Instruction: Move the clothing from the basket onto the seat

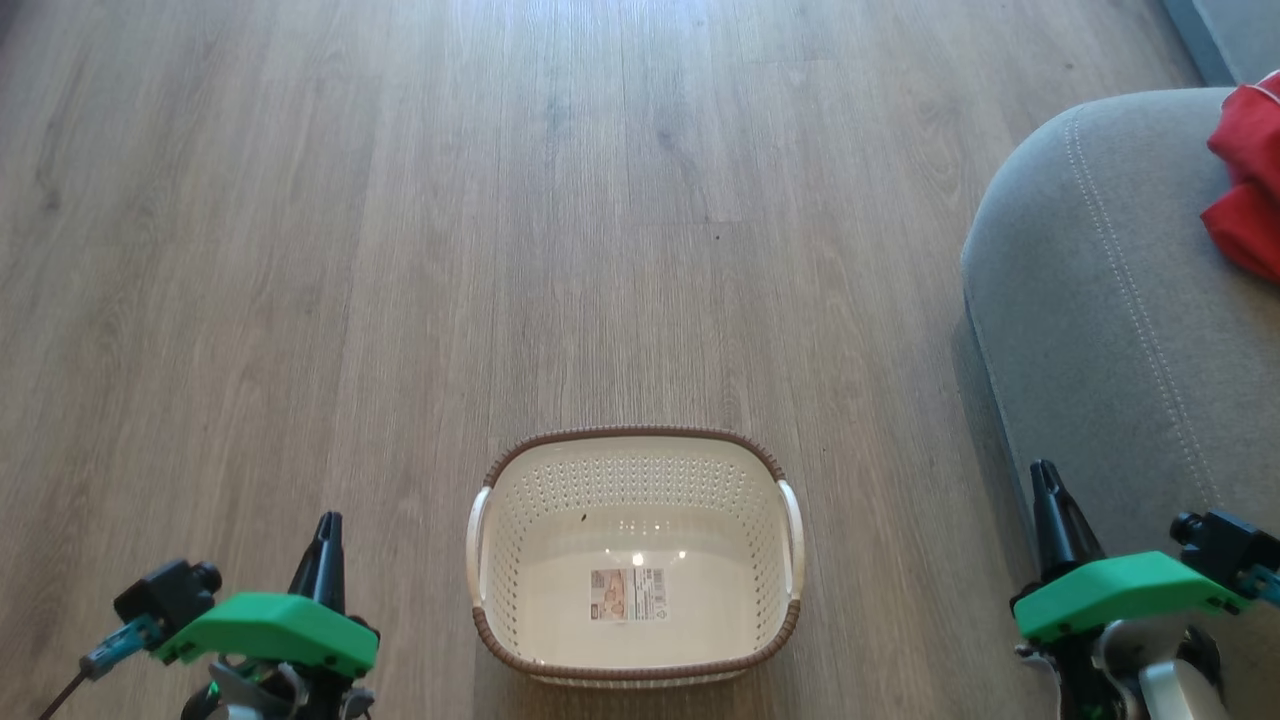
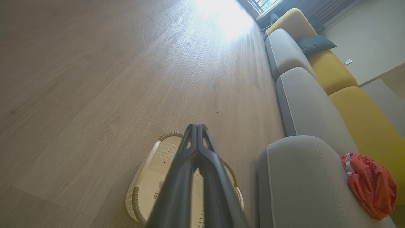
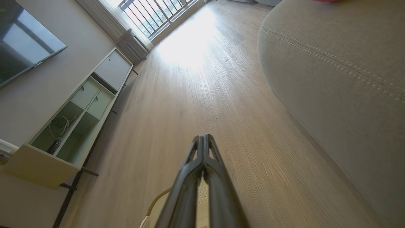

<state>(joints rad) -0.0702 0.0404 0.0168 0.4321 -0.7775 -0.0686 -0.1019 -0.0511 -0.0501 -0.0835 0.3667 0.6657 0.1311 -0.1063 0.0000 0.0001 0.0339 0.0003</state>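
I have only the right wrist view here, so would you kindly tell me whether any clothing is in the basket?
Observer: No, the basket holds no clothing; just a paper label lies on its bottom.
Operator: Thank you. Where is the clothing, then?
Observer: Red clothing lies bunched on the grey seat, to the right of the basket.
Operator: And how is the left gripper?
Observer: The left gripper is shut with nothing in it, to the left of the basket.
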